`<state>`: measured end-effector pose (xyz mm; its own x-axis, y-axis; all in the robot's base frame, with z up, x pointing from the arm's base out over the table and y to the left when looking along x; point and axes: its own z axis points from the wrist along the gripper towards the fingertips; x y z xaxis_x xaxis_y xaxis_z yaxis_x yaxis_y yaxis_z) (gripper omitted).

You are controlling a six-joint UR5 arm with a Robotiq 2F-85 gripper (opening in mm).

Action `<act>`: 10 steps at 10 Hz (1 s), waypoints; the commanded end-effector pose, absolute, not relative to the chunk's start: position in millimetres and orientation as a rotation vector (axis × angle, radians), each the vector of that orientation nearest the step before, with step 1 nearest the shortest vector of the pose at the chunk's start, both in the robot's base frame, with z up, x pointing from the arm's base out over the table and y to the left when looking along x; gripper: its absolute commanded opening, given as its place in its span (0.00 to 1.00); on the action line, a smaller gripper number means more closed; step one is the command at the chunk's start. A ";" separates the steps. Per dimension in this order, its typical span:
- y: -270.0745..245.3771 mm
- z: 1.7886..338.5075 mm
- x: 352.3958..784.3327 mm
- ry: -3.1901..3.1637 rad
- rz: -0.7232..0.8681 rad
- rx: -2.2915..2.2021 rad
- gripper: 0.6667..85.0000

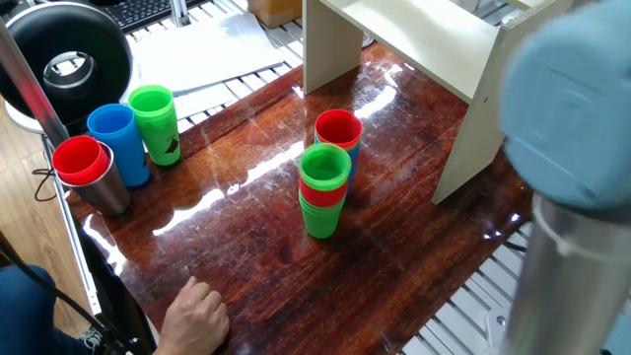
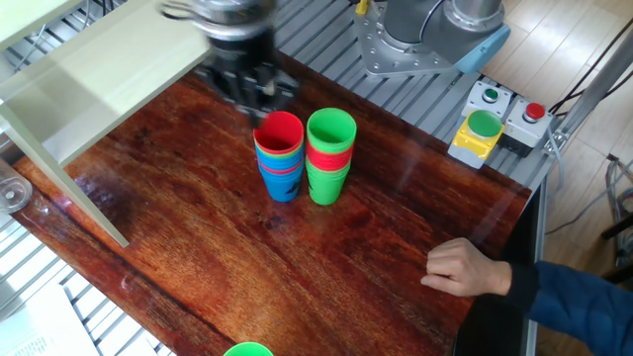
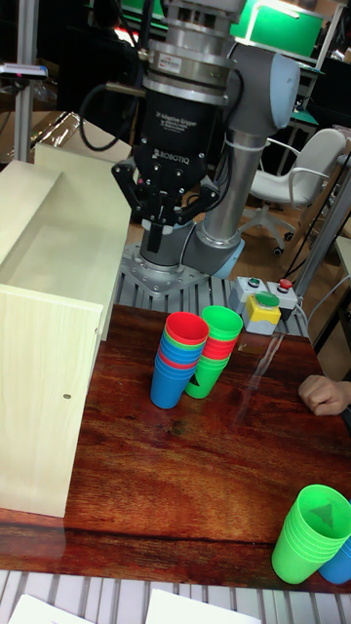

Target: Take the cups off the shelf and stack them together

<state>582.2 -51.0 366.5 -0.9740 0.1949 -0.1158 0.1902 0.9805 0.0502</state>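
Observation:
Two stacks of cups stand side by side mid-table: one topped by a red cup (image 1: 338,131) (image 2: 280,150) (image 3: 181,353), one topped by a green cup (image 1: 323,185) (image 2: 329,153) (image 3: 216,343). My gripper (image 3: 166,222) hangs nearly closed and empty above and behind the red-topped stack. In the other fixed view the gripper (image 2: 243,87) is blurred by motion, between the stacks and the shelf (image 2: 94,74) (image 1: 424,39) (image 3: 49,322). I see no cups on the shelf top.
A green cup (image 1: 155,123), a blue cup (image 1: 116,143) and a red cup in a grey metal tumbler (image 1: 87,173) stand at the table's left edge. A person's hand (image 1: 197,314) (image 2: 465,267) rests on the near edge. The arm (image 1: 577,158) blocks the right side. A button box (image 2: 485,129) sits beside the base.

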 end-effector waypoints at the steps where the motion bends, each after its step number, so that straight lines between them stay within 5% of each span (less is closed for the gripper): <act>1: -37.1 359.2 563.9 2.973 0.015 0.425 0.01; 10: 10.3 357.5 552.6 2.963 0.036 0.504 0.01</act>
